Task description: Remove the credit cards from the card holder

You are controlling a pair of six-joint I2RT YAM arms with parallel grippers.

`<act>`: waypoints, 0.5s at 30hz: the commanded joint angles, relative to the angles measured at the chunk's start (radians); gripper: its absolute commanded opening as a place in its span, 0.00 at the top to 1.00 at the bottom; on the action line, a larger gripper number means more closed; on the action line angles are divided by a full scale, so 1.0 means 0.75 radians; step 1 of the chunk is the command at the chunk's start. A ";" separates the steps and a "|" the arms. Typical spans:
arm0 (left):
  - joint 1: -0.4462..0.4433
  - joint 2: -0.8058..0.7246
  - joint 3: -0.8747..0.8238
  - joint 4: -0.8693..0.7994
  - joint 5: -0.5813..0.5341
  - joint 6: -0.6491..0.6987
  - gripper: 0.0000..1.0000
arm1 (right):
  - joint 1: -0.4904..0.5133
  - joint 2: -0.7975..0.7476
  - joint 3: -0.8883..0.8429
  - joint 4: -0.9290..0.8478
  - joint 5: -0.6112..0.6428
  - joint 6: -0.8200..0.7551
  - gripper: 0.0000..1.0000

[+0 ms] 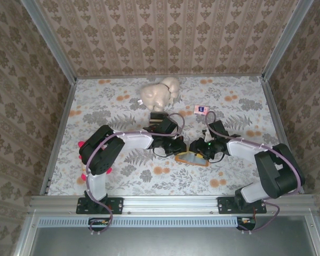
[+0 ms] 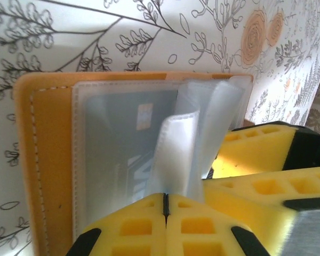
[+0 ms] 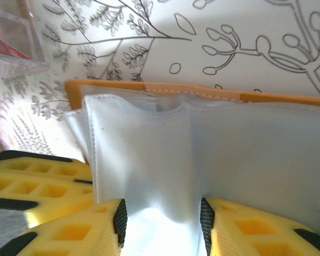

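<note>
Floral tablecloth [image 1: 240, 101] under wallpapered walls; plush toy [image 1: 160, 93] + pink packet [image 1: 201, 110] sit at the far side, well apart from the work. Card holder [image 1: 192, 159] lies open on the cloth near front-middle, right between my two claws. Left claw [image 2: 165, 209] is closed tight, pads meeting on a thin fold of clear sleeve [image 2: 173, 154] that stands up from the holder's inside. Right claw [image 3: 161, 226] is over the clear sleeve, not clamped on the holder, w/ the jaws well apart and still opening. One dark card [image 2: 129, 141] w/ a chip shows thru the sleeve in left wrist view, lying flat in its pocket. Other cards I can't make out, too much cloudy plastic. Step in hand, my guess: spreading the pockets so a card edge is reachable. Task looks early, since the card I see sits fully inside. To do it well: right claw should pin the holder down, not lift it. Left should drop the bare flap and re-grip on the card's edge itself, bc pulling plastic only drags the whole holder. Then slide the card out along the pocket opening, low & slow, no twist. Risk: sleeve slips or holder folds shut on me.
</note>
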 commanded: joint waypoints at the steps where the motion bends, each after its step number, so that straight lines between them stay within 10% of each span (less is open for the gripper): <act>1: -0.012 -0.004 -0.017 0.053 0.048 -0.014 0.99 | -0.019 -0.122 -0.015 0.060 -0.053 0.041 0.54; 15: -0.047 0.087 0.095 0.057 0.067 -0.007 0.74 | -0.071 -0.346 -0.001 -0.142 0.119 0.073 0.48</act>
